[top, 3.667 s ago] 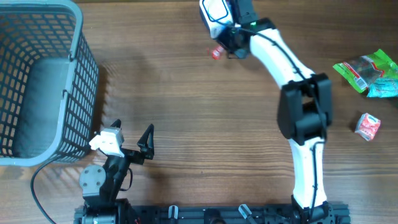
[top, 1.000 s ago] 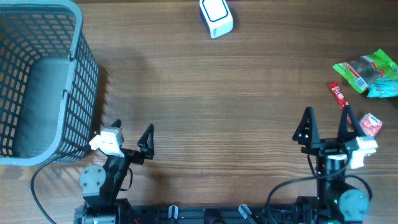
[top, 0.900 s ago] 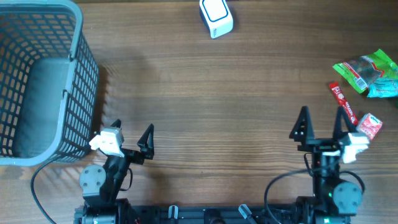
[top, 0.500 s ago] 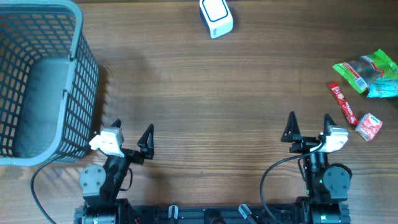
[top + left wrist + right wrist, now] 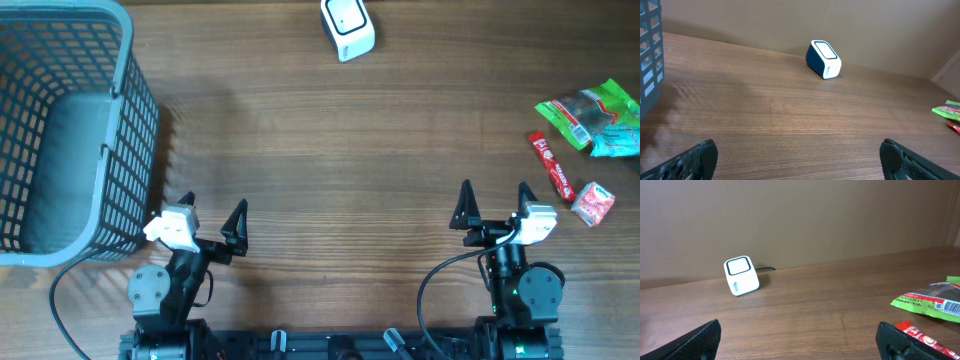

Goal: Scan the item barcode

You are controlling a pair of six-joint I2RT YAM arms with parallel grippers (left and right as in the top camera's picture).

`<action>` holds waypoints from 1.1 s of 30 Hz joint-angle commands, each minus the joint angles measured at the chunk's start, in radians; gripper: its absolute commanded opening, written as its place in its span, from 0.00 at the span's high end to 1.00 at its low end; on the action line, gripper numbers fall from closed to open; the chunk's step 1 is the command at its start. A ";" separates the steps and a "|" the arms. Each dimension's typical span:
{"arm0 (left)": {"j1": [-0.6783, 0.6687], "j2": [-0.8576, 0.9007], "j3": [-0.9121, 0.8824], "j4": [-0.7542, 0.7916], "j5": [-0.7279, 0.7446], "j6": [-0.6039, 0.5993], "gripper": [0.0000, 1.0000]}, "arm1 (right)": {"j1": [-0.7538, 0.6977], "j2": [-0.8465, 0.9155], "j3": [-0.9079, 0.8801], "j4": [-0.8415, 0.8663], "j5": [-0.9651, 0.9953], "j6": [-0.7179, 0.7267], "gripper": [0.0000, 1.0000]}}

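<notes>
Sitting at the near edge of the wooden table [image 5: 330, 170], both arms hang idle. The left gripper [image 5: 212, 215] gapes fully wide with nothing in it; the right gripper [image 5: 492, 200] is spread just as wide, also empty. The white scanner [image 5: 347, 27] stands at the far edge. The red stick packet [image 5: 552, 166] lies on the right, between a green bag [image 5: 590, 115] and a small pink packet [image 5: 592, 202].

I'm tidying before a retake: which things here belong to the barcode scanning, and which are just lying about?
For the job: white scanner, red stick packet, green snack bag, small red-and-white packet (likely items to scan).
Lying about: grey basket.
</notes>
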 commanded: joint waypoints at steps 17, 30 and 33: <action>-0.110 -0.006 -0.053 0.094 -0.381 -0.010 0.00 | 0.005 -0.012 -0.001 0.003 0.006 -0.016 0.00; -0.111 0.068 -0.053 0.093 -0.324 0.038 0.00 | 0.005 -0.012 -0.001 0.003 0.006 -0.016 0.00; -0.111 0.094 -0.053 0.093 -0.325 0.038 0.00 | 0.005 -0.012 -0.001 0.003 0.006 -0.016 0.00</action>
